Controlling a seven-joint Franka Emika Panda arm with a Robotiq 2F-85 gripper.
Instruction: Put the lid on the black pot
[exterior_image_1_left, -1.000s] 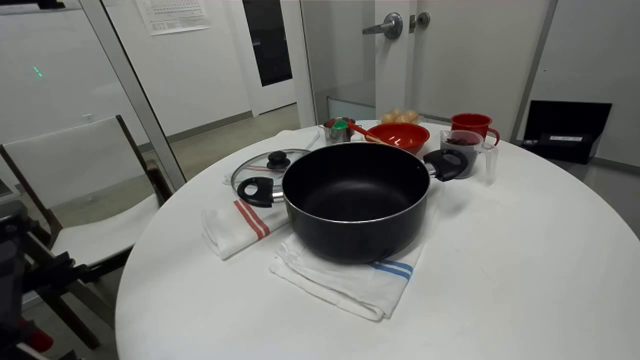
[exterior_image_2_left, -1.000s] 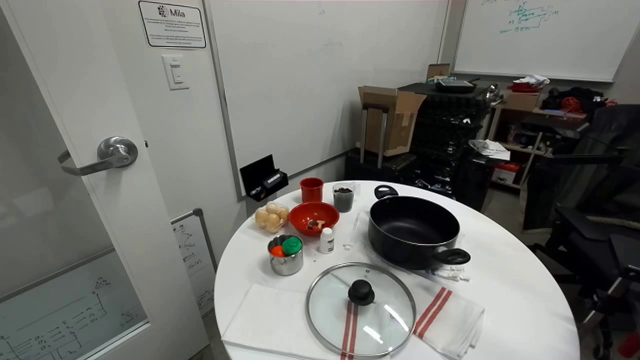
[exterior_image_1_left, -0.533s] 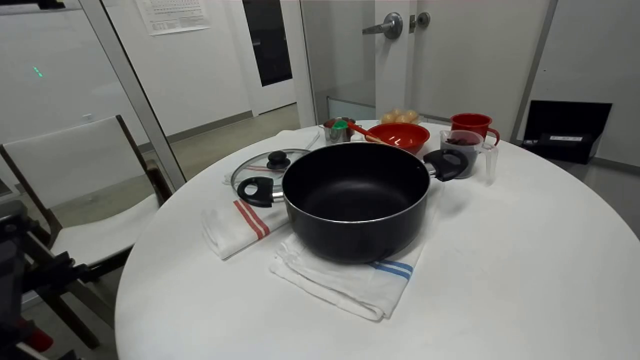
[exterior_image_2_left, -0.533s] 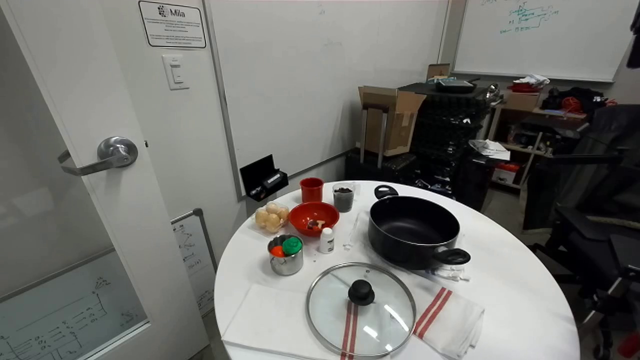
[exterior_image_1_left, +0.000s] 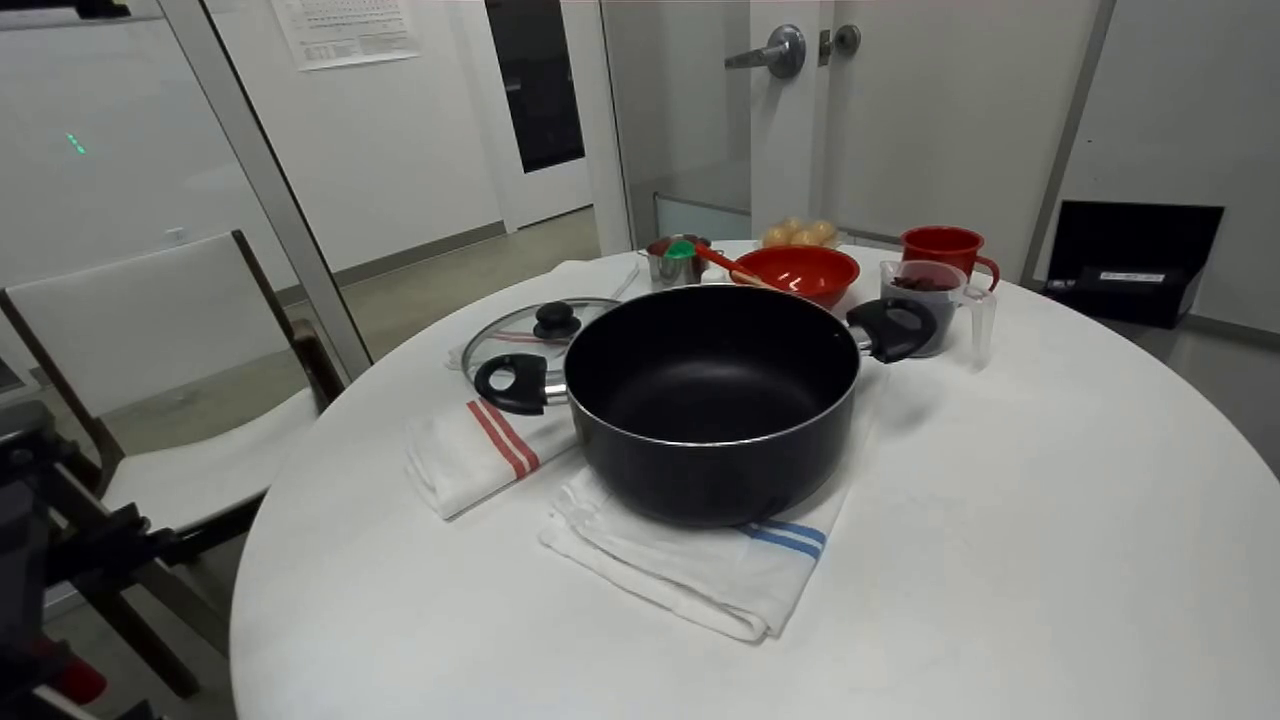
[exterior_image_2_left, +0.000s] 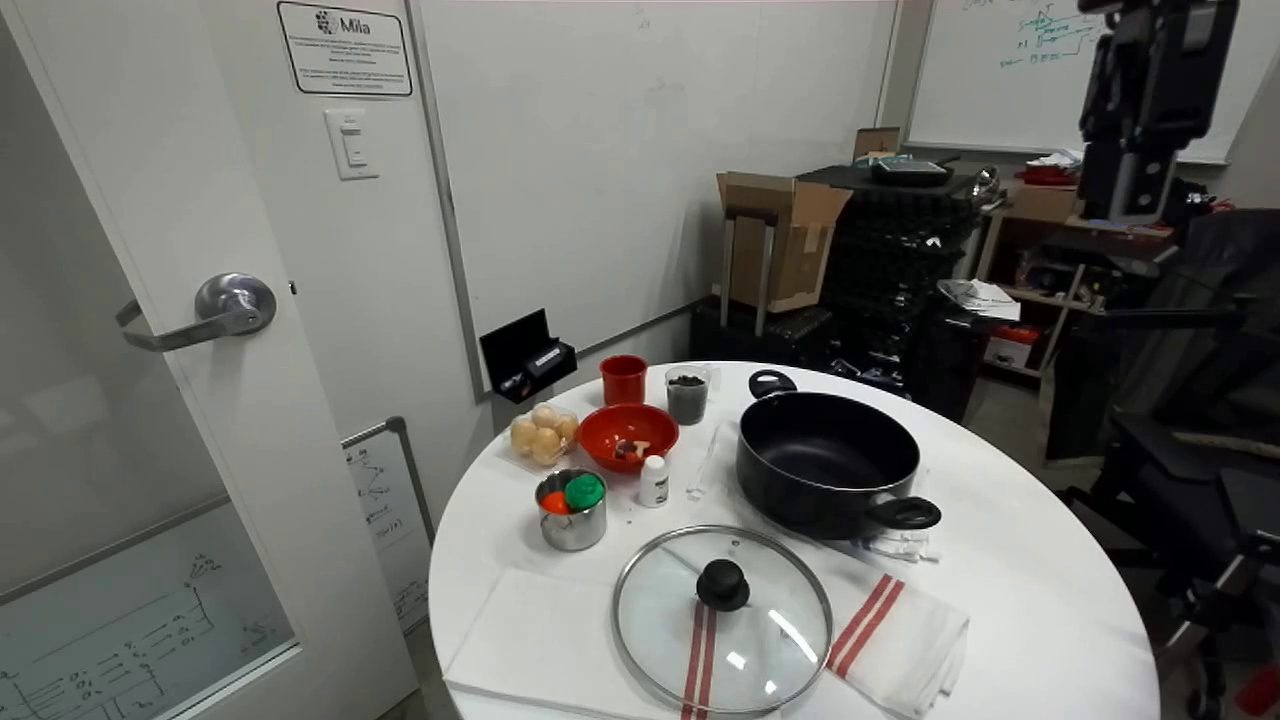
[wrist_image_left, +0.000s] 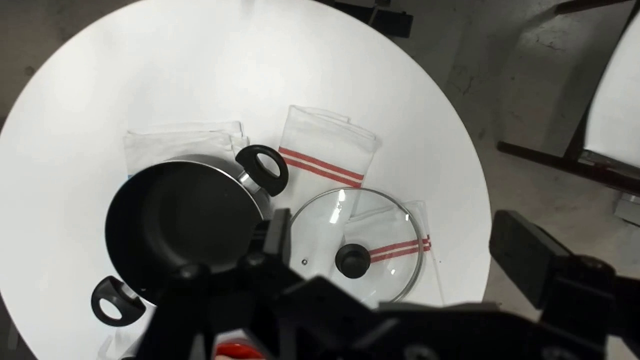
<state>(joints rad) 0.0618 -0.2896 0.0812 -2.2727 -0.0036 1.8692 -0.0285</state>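
Approach to the lid (exterior_image_2_left: 740, 640): my gripper (wrist_image_left: 400, 245), its fingers (wrist_image_left: 522, 257) spread and holding nothing, stands well above the table (wrist_image_left: 240, 75).
Over the last second the gripper has entered an exterior view near its upper corner, pointing downward; neither the lid nor the black pot (exterior_image_2_left: 828, 465) has shifted. I take this as the opening reach, with grasp and placement both to come. The lid lies with its knob (exterior_image_2_left: 722, 585) upward on red-striped cloth (exterior_image_2_left: 910, 640), beside the uncovered pot. In the wrist view the knob appears between my parted fingers, nearer the one on the pot's side, so a sideways correction may be wanted before I descend.
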